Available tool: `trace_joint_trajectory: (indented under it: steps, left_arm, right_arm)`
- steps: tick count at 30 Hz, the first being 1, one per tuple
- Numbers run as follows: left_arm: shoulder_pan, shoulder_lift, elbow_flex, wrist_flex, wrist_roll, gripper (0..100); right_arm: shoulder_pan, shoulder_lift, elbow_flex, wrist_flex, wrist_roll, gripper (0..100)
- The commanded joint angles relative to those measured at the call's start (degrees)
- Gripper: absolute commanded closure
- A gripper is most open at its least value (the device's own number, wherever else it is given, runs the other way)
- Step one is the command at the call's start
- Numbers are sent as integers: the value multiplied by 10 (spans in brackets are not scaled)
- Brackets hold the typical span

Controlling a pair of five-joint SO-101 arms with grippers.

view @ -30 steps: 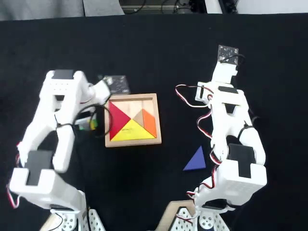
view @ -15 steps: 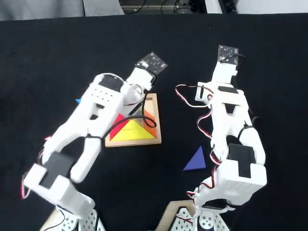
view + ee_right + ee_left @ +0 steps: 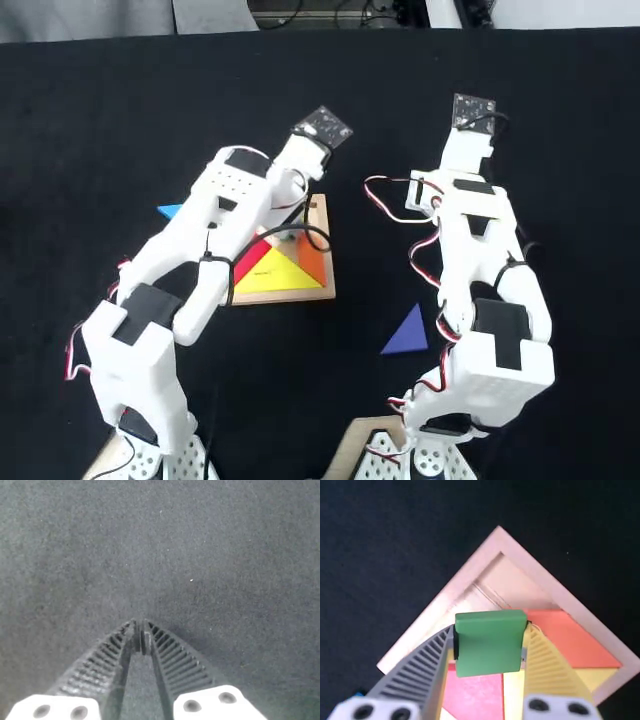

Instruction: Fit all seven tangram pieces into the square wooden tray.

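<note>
The square wooden tray (image 3: 470, 571) holds a red piece (image 3: 475, 696), a yellow piece (image 3: 606, 676) and an orange piece (image 3: 570, 636); its far corner is bare wood. My left gripper (image 3: 489, 629) is shut on a green square (image 3: 489, 645), held just above that bare corner. In the high view the left arm (image 3: 240, 190) lies across the tray (image 3: 300, 296). A purple-blue triangle (image 3: 405, 331) lies on the cloth right of the tray, beside the right arm. A small blue triangle (image 3: 170, 211) lies left of the tray. My right gripper (image 3: 138, 630) is shut over bare black cloth.
Black cloth covers the whole table. The right arm (image 3: 480, 250) stands stretched toward the far side, right of the tray. A grey backdrop and cables run along the far edge.
The left arm swung from the tray's left side to over the tray, carrying the green square. The small blue triangle came into view at the left. The right arm stayed still.
</note>
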Motion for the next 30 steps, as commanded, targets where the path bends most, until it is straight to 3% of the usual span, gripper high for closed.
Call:
trace_joint_trajectory:
  steps: [1,21,30]
  left_arm:
    - [-24,-6,-50,-9,5,923]
    - [-37,33,-32,-5,8,919]
    - [-37,26,-33,-5,8,707]
  right_arm:
    - [-4,-6,-31,-11,6,984]
    - [-5,-6,-31,-11,6,984]
    - [-5,-7,-31,-11,6,984]
